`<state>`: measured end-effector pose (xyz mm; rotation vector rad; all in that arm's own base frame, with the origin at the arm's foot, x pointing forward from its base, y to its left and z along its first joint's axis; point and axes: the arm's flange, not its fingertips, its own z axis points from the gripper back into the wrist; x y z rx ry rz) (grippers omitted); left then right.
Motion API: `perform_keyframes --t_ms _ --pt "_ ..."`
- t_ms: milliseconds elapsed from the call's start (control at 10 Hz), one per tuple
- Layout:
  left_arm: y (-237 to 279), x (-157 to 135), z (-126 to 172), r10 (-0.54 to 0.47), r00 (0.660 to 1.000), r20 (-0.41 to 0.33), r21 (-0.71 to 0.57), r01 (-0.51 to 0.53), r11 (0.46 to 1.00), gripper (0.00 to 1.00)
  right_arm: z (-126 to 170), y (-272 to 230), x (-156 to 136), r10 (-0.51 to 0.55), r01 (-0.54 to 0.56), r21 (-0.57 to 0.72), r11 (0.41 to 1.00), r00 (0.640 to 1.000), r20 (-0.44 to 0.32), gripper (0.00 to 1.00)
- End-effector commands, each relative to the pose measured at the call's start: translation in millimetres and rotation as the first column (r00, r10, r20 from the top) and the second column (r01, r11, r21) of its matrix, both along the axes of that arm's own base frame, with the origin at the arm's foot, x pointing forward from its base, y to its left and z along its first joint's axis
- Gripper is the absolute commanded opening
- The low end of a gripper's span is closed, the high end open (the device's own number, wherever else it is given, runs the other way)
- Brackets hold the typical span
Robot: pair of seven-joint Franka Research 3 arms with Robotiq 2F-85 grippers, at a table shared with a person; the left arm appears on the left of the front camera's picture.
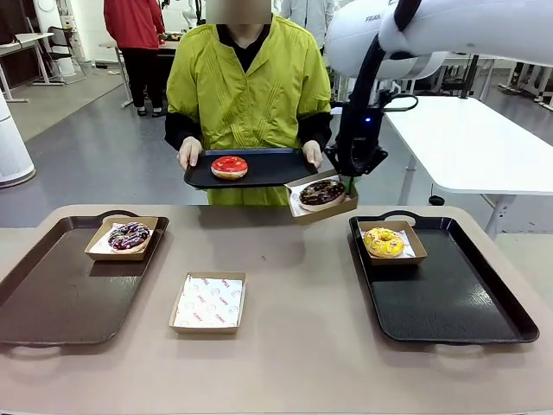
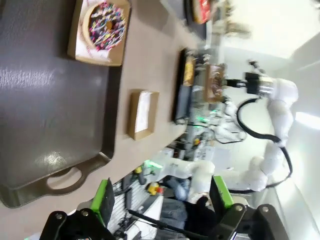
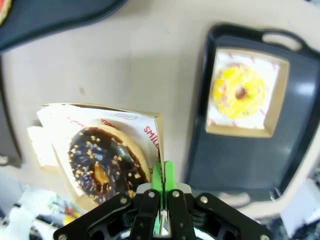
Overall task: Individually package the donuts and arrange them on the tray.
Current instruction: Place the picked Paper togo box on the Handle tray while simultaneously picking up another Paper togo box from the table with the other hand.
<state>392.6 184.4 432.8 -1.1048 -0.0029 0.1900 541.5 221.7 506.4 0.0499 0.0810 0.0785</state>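
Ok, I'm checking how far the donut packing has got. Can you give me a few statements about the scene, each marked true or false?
1. The right gripper is shut on the rim of the cardboard box holding the chocolate donut. True.
2. The red donut sits in a box. False: it lies bare on the person's tray.
3. The yellow donut is boxed on the right-hand tray. True.
4. The middle box holds a donut. False: it holds just its printed paper.
5. The left gripper is shut. False: it is open.
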Motion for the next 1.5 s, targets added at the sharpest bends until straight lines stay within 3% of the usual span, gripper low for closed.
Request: perform_keyframes --t_ms 0,200,500,800,1100,1300,1400 --pt "-51.1 4.7 40.8 -0.056 0.996 -0.067 0.201 0.068 0.977 1.0 11.0 -57.7 -48.7 0.018 -0.017 -0.034 0.999 1.0 0.01 0.02" --pt "-99.3 23.3 70.8 -0.093 0.99 -0.105 0.332 0.123 0.935 1.0 7.8 -107.9 -73.9 0.018 -0.018 -0.003 1.0 0.999 0.049 0.02" --pt "-173.1 47.1 85.3 -0.113 0.984 -0.136 0.506 0.167 0.846 1.0 -25.1 -169.2 -87.4 -0.071 0.067 0.055 0.996 0.994 0.082 0.02" --pt "-245.6 68.0 64.7 -0.108 0.981 -0.161 0.649 0.187 0.737 1.0 -56.2 -204.9 -87.6 -0.162 0.152 0.104 0.983 0.983 0.09 0.02" --pt "-295.8 76.2 33.3 -0.089 0.983 -0.162 0.736 0.181 0.652 1.0 -81.3 -234.0 -86.1 -0.187 0.176 0.118 0.977 0.979 0.085 0.02" --pt "-321.9 79.9 15.5 -0.081 0.987 -0.141 0.777 0.162 0.609 1.0 -90.2 -241.5 -88.0 -0.18 0.173 0.108 0.979 0.982 0.059 0.02" --pt "-335.1 78.6 4.9 -0.077 0.989 -0.13 0.795 0.15 0.588 1.0 -79.4 -234.6 -86.3 -0.201 0.195 0.088 0.977 0.977 0.065 0.02"
